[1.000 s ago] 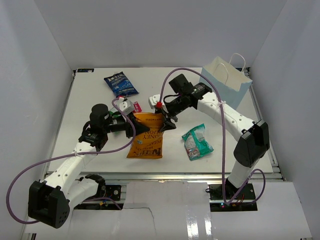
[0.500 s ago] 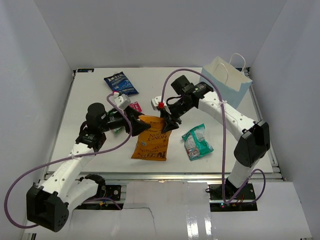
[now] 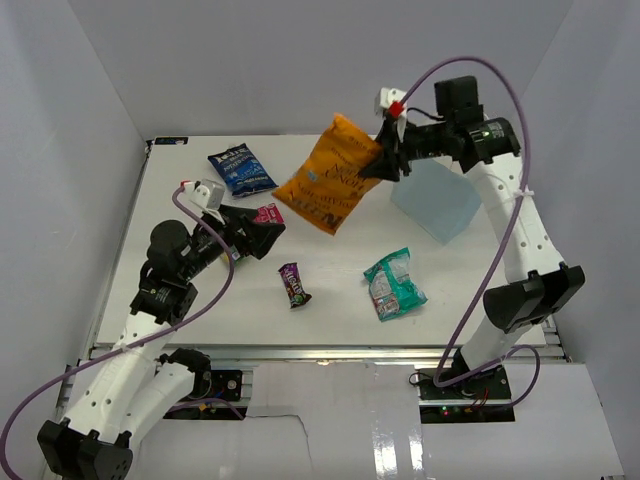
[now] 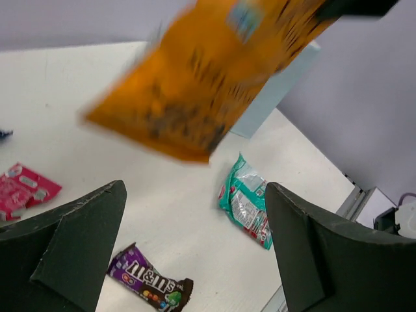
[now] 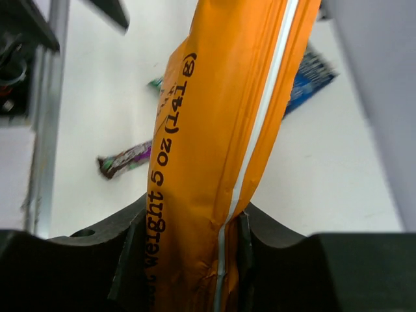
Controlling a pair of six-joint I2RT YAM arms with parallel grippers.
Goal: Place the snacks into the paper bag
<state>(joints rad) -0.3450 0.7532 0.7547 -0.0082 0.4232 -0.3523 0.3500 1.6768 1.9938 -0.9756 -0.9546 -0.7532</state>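
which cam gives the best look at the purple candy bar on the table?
Left wrist: the dark purple candy bar shows close and whole between the open left fingers, label legible. Top external shows it small but clear on the white table. Right wrist catches only a blurred part beside the large orange chip bag.

The chip bag (image 3: 330, 178) is orange with black lettering. The paper bag (image 3: 440, 205) beside it is light blue.
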